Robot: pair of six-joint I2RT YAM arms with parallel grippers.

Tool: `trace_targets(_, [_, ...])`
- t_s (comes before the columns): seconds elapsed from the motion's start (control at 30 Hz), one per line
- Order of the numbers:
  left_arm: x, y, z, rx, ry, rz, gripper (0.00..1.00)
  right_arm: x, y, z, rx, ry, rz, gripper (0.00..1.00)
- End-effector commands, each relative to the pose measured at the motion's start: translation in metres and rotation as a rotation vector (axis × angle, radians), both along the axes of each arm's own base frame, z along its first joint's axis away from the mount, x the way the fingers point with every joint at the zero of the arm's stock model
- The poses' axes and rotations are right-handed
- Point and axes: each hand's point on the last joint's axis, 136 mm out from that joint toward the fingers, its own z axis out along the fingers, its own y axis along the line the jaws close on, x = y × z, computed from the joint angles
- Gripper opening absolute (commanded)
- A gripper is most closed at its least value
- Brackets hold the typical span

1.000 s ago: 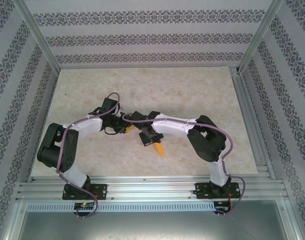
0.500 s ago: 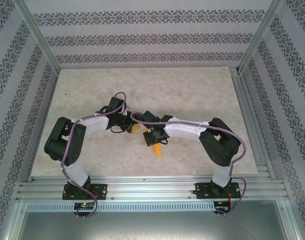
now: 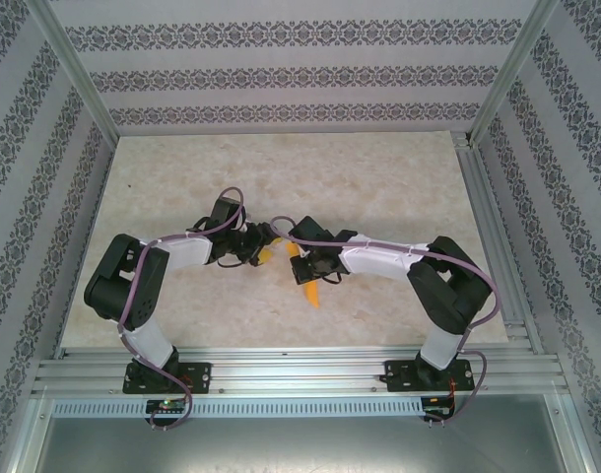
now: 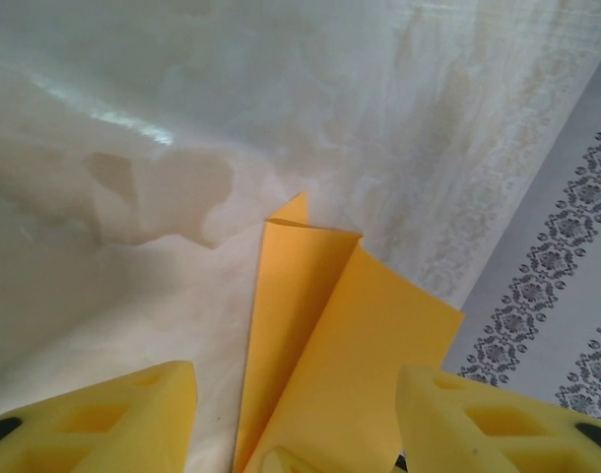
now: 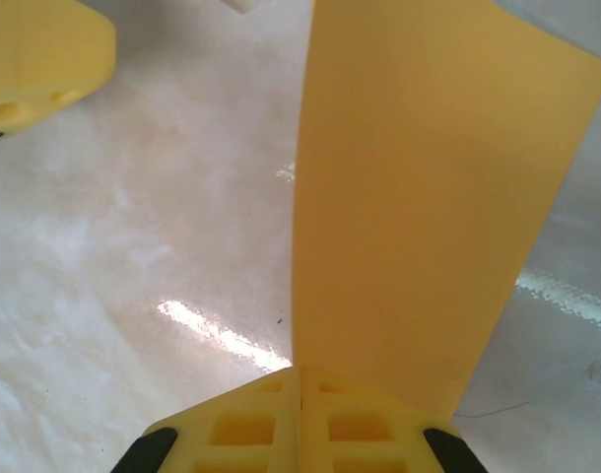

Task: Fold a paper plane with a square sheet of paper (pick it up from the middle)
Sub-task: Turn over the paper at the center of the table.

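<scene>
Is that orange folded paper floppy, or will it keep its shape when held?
It probably keeps its shape: the folded paper stands straight out from the shut right hand without drooping. It is likely very light and easily crumpled, since it looks thin.

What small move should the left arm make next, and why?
Probably move the left arm a little forward, toward the paper. The left jaws stand apart on either side of the folded paper without pinching it, while the right jaws are shut on it, so the right arm seems to hold it alone.
</scene>
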Motion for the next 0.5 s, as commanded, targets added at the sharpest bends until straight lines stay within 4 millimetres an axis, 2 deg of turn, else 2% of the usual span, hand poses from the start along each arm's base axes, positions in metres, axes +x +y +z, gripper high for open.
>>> trace_targets(0.0, [0.004,-0.014,0.026,-0.083,-0.071,-0.024,0.58,0.004,0.005,0.012,0.041,-0.055,0.033,0.05])
trace_targets(0.2, [-0.003,-0.024,0.033,-0.11,-0.087,-0.054,0.59,0.006,0.004,0.015,0.036,-0.07,0.045,0.06])
trace_targets(0.47, [-0.003,-0.041,0.029,-0.151,-0.068,-0.089,0.59,0.006,0.002,0.018,0.032,-0.086,0.056,0.06])
